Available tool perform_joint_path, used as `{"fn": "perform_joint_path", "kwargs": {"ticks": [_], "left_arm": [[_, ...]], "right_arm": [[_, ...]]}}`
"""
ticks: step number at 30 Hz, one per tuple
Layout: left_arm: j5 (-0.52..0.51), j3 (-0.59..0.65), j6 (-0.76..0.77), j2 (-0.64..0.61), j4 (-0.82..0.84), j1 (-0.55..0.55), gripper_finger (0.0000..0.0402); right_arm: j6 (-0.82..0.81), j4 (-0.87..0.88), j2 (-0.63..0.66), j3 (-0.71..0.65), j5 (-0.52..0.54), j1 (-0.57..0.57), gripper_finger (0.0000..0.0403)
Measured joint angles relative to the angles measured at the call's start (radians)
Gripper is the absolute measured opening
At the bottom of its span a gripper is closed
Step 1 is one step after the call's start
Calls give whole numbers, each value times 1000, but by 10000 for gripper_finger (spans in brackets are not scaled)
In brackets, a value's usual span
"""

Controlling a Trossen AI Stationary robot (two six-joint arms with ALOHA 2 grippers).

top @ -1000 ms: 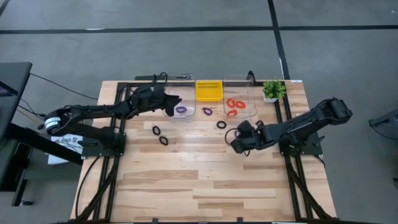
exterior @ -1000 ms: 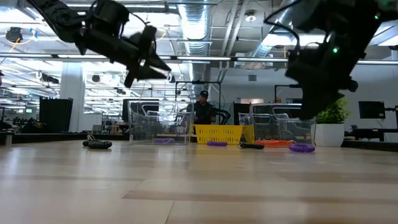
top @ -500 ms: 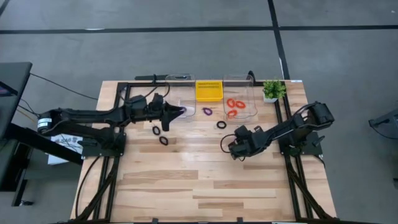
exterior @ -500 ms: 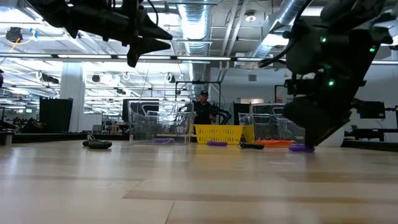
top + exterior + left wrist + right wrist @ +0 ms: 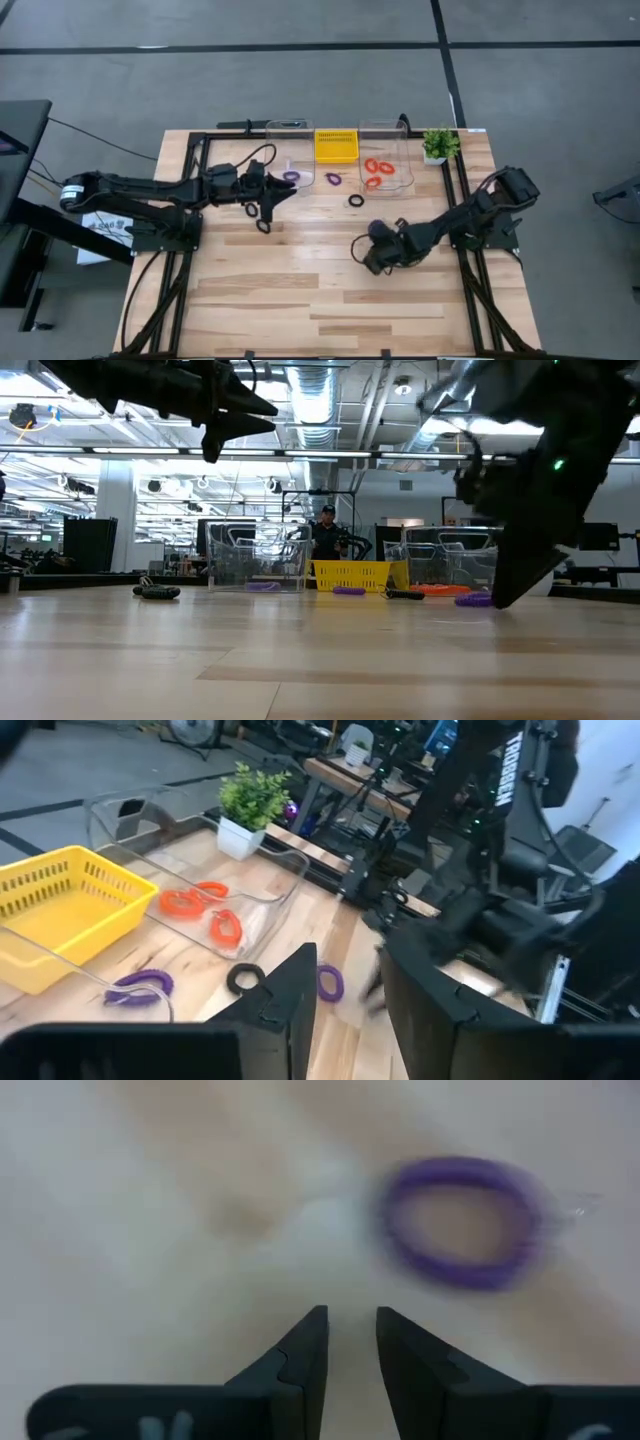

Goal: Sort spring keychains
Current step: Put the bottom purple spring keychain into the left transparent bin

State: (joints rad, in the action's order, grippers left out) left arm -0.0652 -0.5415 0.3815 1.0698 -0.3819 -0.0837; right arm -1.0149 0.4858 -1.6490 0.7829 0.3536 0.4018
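Nearest, right gripper (image 5: pixel 350 1342) seen low over table (image 5: pixel 300 300) at lower centre-right, fingers slightly apart, empty; purple keychain (image 5: pixel 462 1222) lying just ahead. Farther up-left, left gripper (image 5: pixel 345 990) held apart, empty, near black keychains (image 5: pixel 258 218). Orange keychains (image 5: pixel 375 172) kept in clear bin (image 5: pixel 402 150), top centre-right.

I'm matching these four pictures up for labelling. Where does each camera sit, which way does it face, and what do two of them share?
High: overhead, straight down on the table; both arms.
Low: table height, across to the yellow basket; arms overhead.
Left wrist: forward, left gripper jaws apart, over the orange keychains.
Right wrist: down, right gripper by a purple keychain.
Shared: high and left wrist show the plant.
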Motion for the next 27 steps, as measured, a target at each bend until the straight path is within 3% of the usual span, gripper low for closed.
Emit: {"fn": "perform_joint_path", "kwargs": {"ticks": [4, 9, 18, 27], "left_arm": [[-75, 0, -4, 7, 1, 42, 112], [-126, 2, 14, 34, -8, 93, 112], [-210, 2, 91, 157, -35, 207, 112], [-249, 2, 126, 268, -100, 273, 112]], "right_arm": [[87, -79, 10, 0, -77, 62, 81], [93, -91, 7, 0, -85, 127, 81], [73, -39, 7, 0, 47, 157, 82], [129, 68, 7, 0, 97, 100, 82]]}}
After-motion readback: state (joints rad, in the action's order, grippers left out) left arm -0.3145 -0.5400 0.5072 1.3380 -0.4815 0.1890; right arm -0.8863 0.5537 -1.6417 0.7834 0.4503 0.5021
